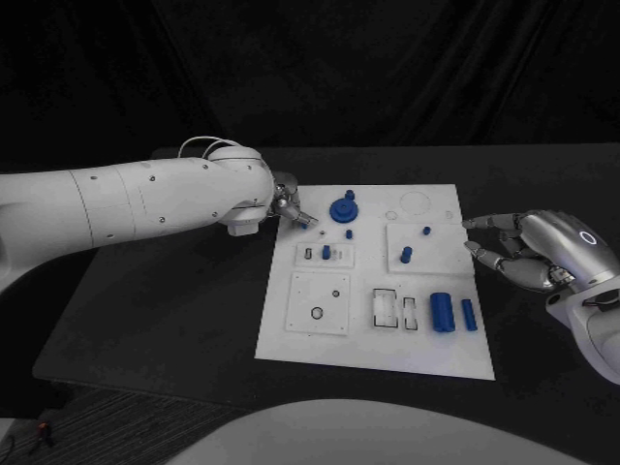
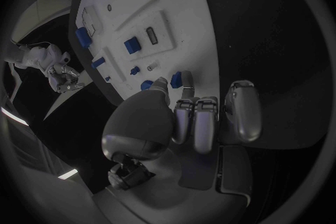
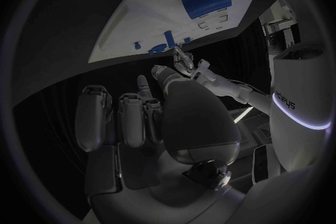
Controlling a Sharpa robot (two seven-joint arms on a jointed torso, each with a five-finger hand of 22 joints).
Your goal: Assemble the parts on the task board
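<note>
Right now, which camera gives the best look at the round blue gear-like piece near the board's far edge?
The head view: the gear sits unobstructed on the board, seen from above. In the left wrist view the left hand blocks that end. In the right wrist view I can't pick it out.

Black table (image 1: 170,310) against dark backdrop (image 1: 394,68)

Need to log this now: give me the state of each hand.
Left hand: fingertips around a small blue part at the board's edge, not yet gripping it.
Right hand: holding nothing, fingers curled, beside the board.
</note>
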